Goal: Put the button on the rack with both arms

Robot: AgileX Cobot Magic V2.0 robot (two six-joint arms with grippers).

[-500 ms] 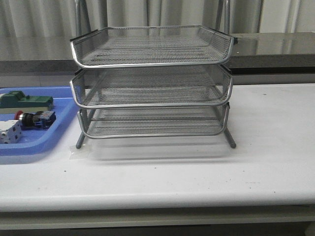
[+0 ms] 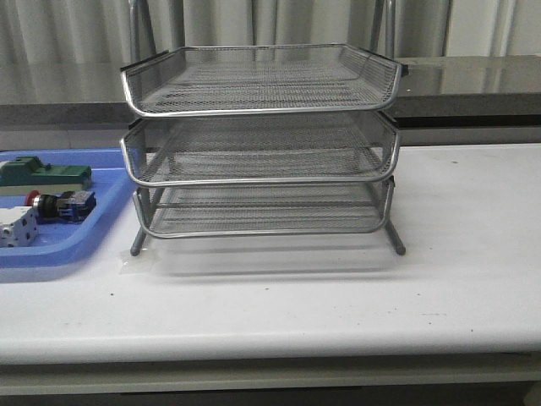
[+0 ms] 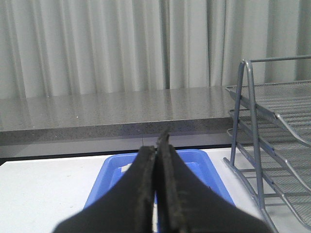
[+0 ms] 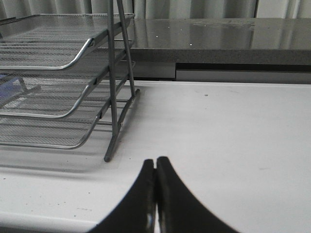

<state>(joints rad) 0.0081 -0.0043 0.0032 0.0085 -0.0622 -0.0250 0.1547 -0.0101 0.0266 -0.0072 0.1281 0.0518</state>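
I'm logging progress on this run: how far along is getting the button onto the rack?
Nothing looks done yet. The button lies in the blue tray, left of the rack, whose three tiers look empty. Nothing is in hand: the left gripper and right gripper are both shut on nothing and away from the button. Picking it up and placing it remain.
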